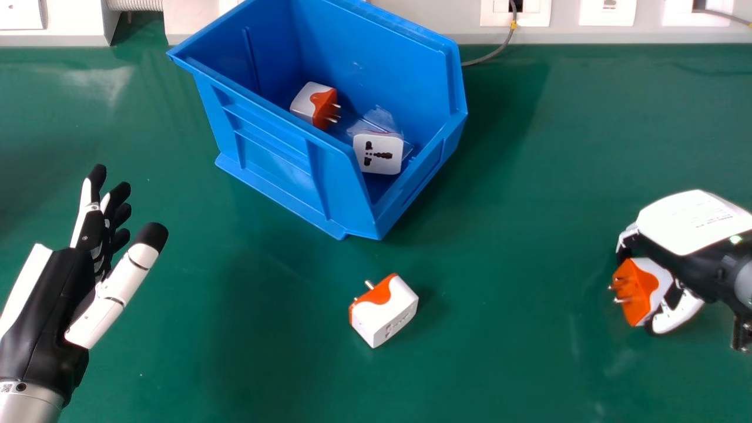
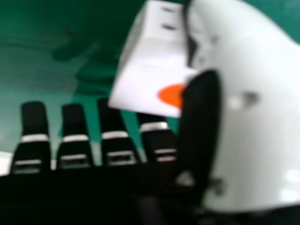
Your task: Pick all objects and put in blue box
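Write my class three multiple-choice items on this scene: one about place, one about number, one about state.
1. Where is the table adapter?
A) Behind the blue box
B) Nearer the robot than the box
C) Under the box

2. How many adapters are in the box?
A) Two
B) Three
C) None

3. The right hand is:
A) empty
B) flat on the table
C) gripping

Key:
1 B: it lies below the box in the head view.
2 A: a pins-out adapter and a socket-face adapter show.
3 C: it holds an adapter.

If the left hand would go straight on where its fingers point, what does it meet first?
The left hand would probably pass left of the box and meet the white fittings behind; its height is hard to judge.
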Controlling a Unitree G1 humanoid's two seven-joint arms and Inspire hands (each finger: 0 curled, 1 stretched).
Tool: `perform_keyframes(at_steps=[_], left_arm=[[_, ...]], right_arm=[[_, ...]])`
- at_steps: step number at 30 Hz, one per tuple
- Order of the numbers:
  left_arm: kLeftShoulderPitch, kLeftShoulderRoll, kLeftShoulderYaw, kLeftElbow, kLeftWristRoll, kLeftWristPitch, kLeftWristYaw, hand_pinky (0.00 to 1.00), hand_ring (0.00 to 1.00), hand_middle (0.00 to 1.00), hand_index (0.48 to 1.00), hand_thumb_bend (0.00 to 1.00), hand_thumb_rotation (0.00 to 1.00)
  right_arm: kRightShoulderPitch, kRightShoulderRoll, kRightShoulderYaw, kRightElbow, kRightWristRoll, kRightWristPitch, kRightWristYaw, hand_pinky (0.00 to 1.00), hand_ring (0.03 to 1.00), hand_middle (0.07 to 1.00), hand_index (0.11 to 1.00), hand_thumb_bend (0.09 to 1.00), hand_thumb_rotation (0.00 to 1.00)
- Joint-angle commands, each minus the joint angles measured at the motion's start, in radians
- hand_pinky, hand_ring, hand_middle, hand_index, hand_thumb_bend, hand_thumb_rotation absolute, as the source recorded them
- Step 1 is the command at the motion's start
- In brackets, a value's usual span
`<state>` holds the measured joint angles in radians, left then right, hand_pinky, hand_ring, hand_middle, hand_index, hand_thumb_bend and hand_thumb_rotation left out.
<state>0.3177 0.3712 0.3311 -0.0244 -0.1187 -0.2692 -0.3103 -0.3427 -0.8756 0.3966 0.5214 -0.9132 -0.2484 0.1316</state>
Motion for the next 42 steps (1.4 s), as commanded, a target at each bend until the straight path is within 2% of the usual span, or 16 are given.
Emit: perform_keyframes(at_steps=[1, 3, 6, 7, 8, 10, 11, 12, 16, 18, 22, 25, 28, 34, 38, 42], left_arm=[[0.0, 0.018, 0.015, -0.02, -0.009, -0.009, -0.006, 0.97, 0.99, 0.99, 0.977, 0.62, 0.76], [0.004, 0.018, 0.017, -0.025, -0.009, -0.007, -0.008, 0.97, 0.99, 0.99, 0.977, 0.62, 0.76], [0.01, 0.018, 0.023, -0.031, -0.013, -0.003, -0.012, 0.96, 0.98, 0.99, 0.975, 0.62, 0.76], [0.012, 0.018, 0.025, -0.036, -0.014, 0.0, -0.013, 0.96, 0.98, 0.99, 0.975, 0.62, 0.76], [0.013, 0.017, 0.026, -0.038, -0.014, 0.003, -0.014, 0.96, 0.98, 0.99, 0.974, 0.63, 0.76], [0.013, 0.017, 0.029, -0.038, -0.014, 0.003, -0.016, 0.96, 0.98, 0.99, 0.974, 0.63, 0.76], [0.014, 0.018, 0.03, -0.039, -0.013, 0.004, -0.017, 0.96, 0.98, 0.99, 0.973, 0.63, 0.76], [0.014, 0.019, 0.031, -0.037, -0.012, 0.003, -0.018, 0.96, 0.98, 0.99, 0.973, 0.63, 0.76], [0.016, 0.021, 0.034, -0.036, -0.011, 0.003, -0.021, 0.96, 0.98, 0.99, 0.97, 0.64, 0.75], [0.015, 0.021, 0.035, -0.034, -0.014, 0.005, -0.023, 0.96, 0.98, 0.99, 0.97, 0.64, 0.75], [0.017, 0.021, 0.035, -0.047, -0.011, 0.015, -0.022, 0.95, 0.98, 0.99, 0.968, 0.64, 0.75], [0.012, 0.022, 0.034, -0.04, -0.01, 0.016, -0.023, 0.95, 0.98, 0.99, 0.967, 0.64, 0.75], [0.014, 0.02, 0.032, -0.053, -0.007, 0.024, -0.019, 0.95, 0.97, 0.98, 0.965, 0.64, 0.74], [0.002, 0.016, 0.028, -0.036, -0.003, 0.025, -0.015, 0.94, 0.97, 0.98, 0.963, 0.64, 0.74], [-0.004, 0.013, 0.023, -0.041, 0.002, 0.028, -0.011, 0.94, 0.97, 0.98, 0.963, 0.64, 0.73], [-0.008, 0.01, 0.021, -0.045, 0.001, 0.037, -0.008, 0.94, 0.97, 0.98, 0.962, 0.63, 0.73]], right_arm=[[-0.002, -0.005, 0.014, 0.046, -0.022, 0.008, -0.023, 0.5, 0.56, 0.599, 0.627, 0.524, 0.11], [-0.007, -0.004, 0.019, 0.062, -0.022, 0.0, -0.053, 0.5, 0.56, 0.599, 0.627, 0.524, 0.11], [-0.014, -0.002, 0.026, 0.086, -0.018, -0.017, -0.105, 0.42, 0.502, 0.547, 0.587, 0.519, 0.07], [-0.014, -0.003, 0.029, 0.09, -0.02, -0.024, -0.125, 0.42, 0.502, 0.547, 0.587, 0.519, 0.07], [-0.02, -0.003, 0.038, 0.1, -0.03, -0.029, -0.15, 0.35, 0.429, 0.52, 0.563, 0.52, 0.06], [-0.03, -0.003, 0.051, 0.115, -0.042, -0.039, -0.183, 0.35, 0.429, 0.52, 0.563, 0.52, 0.06], [-0.036, -0.002, 0.054, 0.123, -0.042, -0.041, -0.191, 0.3, 0.368, 0.503, 0.545, 0.521, 0.04], [-0.043, 0.0, 0.058, 0.133, -0.042, -0.041, -0.197, 0.3, 0.368, 0.503, 0.545, 0.521, 0.04], [-0.061, 0.013, 0.068, 0.161, -0.041, -0.037, -0.199, 0.18, 0.236, 0.475, 0.511, 0.522, 0.02], [-0.063, 0.02, 0.067, 0.162, -0.034, -0.024, -0.187, 0.18, 0.236, 0.475, 0.511, 0.522, 0.02], [-0.054, 0.018, 0.065, 0.146, -0.029, -0.021, -0.209, 0.15, 0.196, 0.463, 0.499, 0.523, 0.01], [-0.058, 0.021, 0.063, 0.156, -0.023, -0.02, -0.22, 0.12, 0.165, 0.458, 0.492, 0.523, 0.01], [-0.054, 0.024, 0.046, 0.146, 0.005, -0.009, -0.207, 0.09, 0.136, 0.455, 0.486, 0.524, 0.0], [0.0, -0.002, -0.025, 0.004, 0.084, 0.009, -0.152, 0.08, 0.126, 0.458, 0.481, 0.525, 0.0], [0.091, -0.034, -0.106, -0.195, 0.131, 0.02, -0.101, 0.09, 0.133, 0.457, 0.479, 0.524, 0.0], [0.174, -0.05, -0.2, -0.384, 0.177, 0.034, -0.044, 0.09, 0.133, 0.456, 0.479, 0.522, 0.0]])
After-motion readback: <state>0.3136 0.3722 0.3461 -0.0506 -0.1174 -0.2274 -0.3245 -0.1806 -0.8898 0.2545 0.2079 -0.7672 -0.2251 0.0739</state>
